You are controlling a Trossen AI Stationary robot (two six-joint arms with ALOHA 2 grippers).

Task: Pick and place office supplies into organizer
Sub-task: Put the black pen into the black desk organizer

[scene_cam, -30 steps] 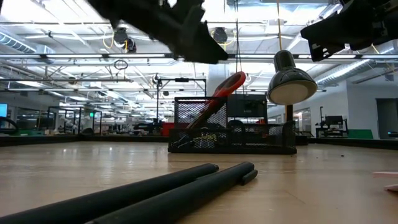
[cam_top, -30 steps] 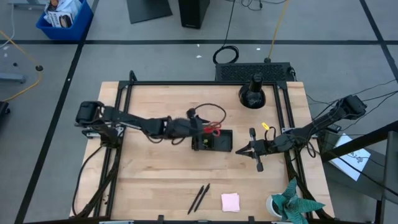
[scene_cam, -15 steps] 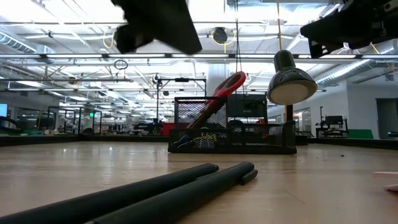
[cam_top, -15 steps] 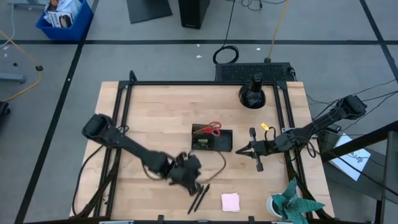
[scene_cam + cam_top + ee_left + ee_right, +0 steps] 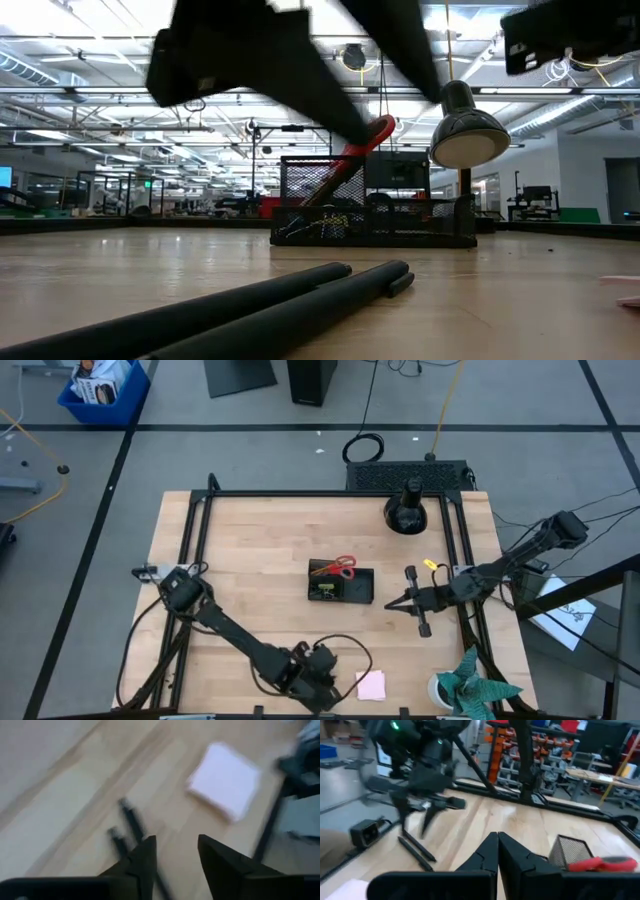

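Note:
My left gripper (image 5: 177,855) hangs open over two black pens (image 5: 127,825) near the table's near edge; in the high view my left gripper (image 5: 320,680) covers them. The pens (image 5: 300,300) lie side by side flat on the wood. A pink sticky-note pad (image 5: 371,684) lies just right of them. The black organizer (image 5: 340,585) stands mid-table with red-handled scissors (image 5: 345,567) leaning in it, handles up (image 5: 365,135). A small yellow tag is fixed to my right arm's cable, right of the organizer. My right gripper (image 5: 388,603) waits shut right of the organizer, its fingers together in its wrist view (image 5: 497,845).
A black domed lamp (image 5: 405,510) stands at the far right. A teal paper plant in a white cup (image 5: 465,685) sits in the near right corner. A black frame (image 5: 300,494) rims the table. Bare wood lies left of the organizer.
My left gripper has left the organizer and swung toward the table's near edge, sinking and rolling as it went, and now hangs over the pens. The scissors stay leaning in the organizer.

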